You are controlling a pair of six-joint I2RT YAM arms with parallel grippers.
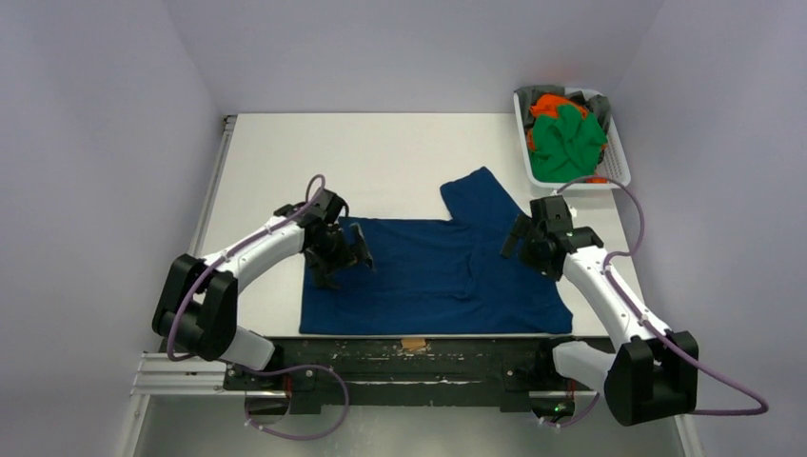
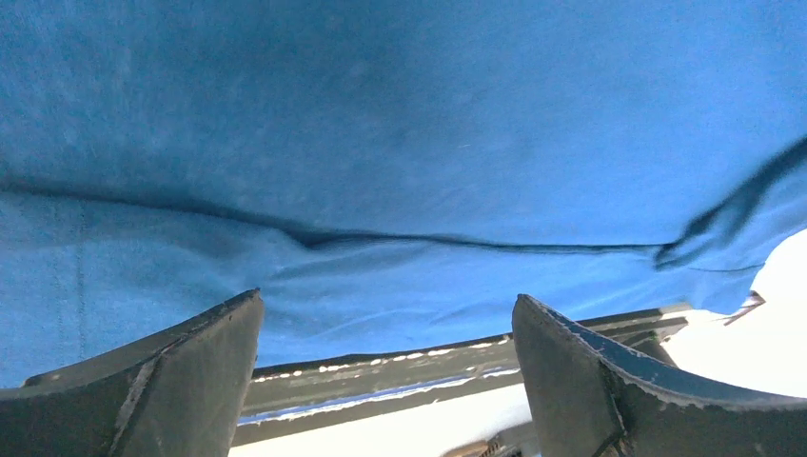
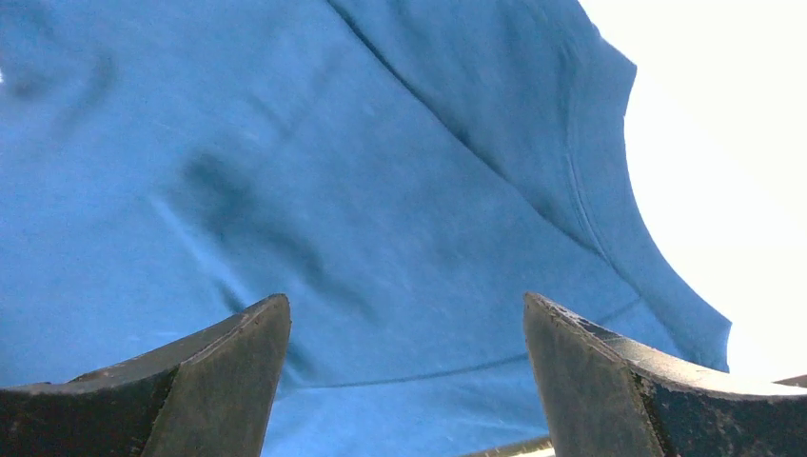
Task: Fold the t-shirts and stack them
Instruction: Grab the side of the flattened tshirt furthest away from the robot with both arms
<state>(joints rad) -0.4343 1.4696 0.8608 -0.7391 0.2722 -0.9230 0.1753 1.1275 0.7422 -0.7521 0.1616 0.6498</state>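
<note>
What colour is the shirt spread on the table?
Dark blue shirt, best seen from the top view.

Two robot arms, the left arm (image 1: 252,249) and right arm (image 1: 604,286), have white shells and black joints. A purple cable (image 1: 639,221) loops along each. Dark wedge-shaped fingers (image 2: 162,371) show scuffed, pale edges.

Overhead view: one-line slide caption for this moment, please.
Left claw and right claw, both open, above the navy t-shirt laid flat; green shirt and orange shirt in the basket.
</note>
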